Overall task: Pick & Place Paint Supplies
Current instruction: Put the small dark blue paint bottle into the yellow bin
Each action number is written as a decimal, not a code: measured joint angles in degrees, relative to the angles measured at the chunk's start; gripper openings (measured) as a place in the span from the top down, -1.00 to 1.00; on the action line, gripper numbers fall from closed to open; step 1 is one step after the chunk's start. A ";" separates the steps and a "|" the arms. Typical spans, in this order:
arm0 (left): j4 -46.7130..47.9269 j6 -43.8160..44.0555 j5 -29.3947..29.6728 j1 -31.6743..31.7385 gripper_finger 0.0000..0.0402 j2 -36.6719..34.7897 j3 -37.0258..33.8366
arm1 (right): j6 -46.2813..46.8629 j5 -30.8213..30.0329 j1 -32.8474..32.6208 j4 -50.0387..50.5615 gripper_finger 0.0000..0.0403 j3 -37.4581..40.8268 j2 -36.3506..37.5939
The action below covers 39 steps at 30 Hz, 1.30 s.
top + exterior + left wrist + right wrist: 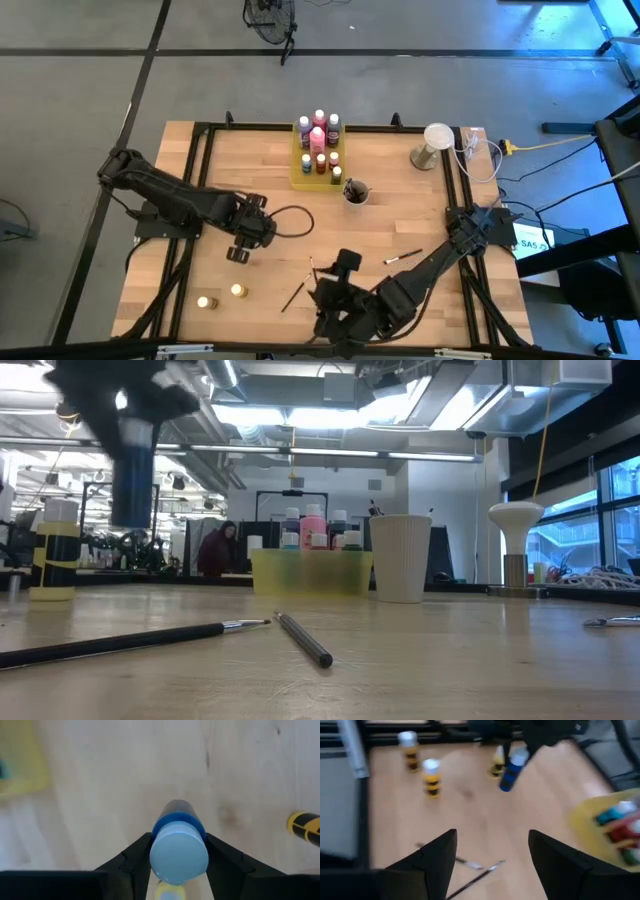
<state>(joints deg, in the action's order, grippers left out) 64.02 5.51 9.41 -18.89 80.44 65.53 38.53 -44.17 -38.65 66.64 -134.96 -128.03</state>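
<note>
Left gripper: the left gripper point(177, 870) is clenched on a blue paint bottle point(178, 840), one dark finger pressed to each side just under its pale blue cap. In the right wrist view the same bottle point(512, 770) hangs tilted, clear of the wood.

Left arm position: it reaches in from the table's left side, gripper point(243, 245) over the left-centre of the wooden table point(400, 220).

Right gripper: the right gripper point(490, 855) is released and holds nothing; its two dark fingers stand apart over bare wood. In the high view it point(335, 300) sits near the front edge, centre-right.

Yellow bottles: two small yellow bottles point(222, 296) stand upright near the front left of the table, close together. A third yellow bottle point(497, 762) stands just beside the lifted blue one.

Tray: a translucent yellow tray point(318, 165) sits at the back centre. It holds upright bottles point(318, 135) of pink, red, blue and darker paint with whitish caps.

Cup: a small round cup point(355, 192) stands just beside the tray's front right corner, with dark brush handles sticking up out of it.

Loose brushes: several thin dark brushes lie flat on the wood. One point(293, 296) lies near the right gripper, another point(403, 257) further right. In the low view a long brush point(120, 641) and a shorter dark stick point(303, 638) lie nearly touching at their ends.

Background: a person point(213, 550) stands far behind the table.
</note>
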 joint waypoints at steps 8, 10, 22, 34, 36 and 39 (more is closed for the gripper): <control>6.54 -10.52 -1.66 8.32 0.25 0.00 14.10 | 10.47 -15.60 -3.98 6.98 -0.24 0.00 1.19; 6.50 -13.63 -4.67 11.61 0.25 0.00 16.86 | 13.43 -19.91 -5.20 8.34 -0.24 -0.03 1.61; 0.71 -20.27 -12.23 35.65 0.25 2.52 21.06 | 19.66 -35.57 -10.61 14.54 -0.24 -0.04 1.81; -2.06 -24.98 -15.00 42.30 0.25 16.62 21.04 | 22.75 -35.33 -9.18 23.39 -0.24 0.06 1.81; -3.54 -24.95 -15.00 42.25 0.25 18.12 21.04 | 21.80 -35.30 -8.98 23.38 -0.24 0.07 1.81; -5.20 -24.27 -15.02 42.07 0.25 20.05 21.04 | 20.97 -35.12 -8.59 23.38 -0.24 0.09 1.81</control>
<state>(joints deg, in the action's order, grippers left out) 58.82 -18.76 -5.61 23.18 100.49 86.56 59.50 -79.29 -47.24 90.02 -134.86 -126.21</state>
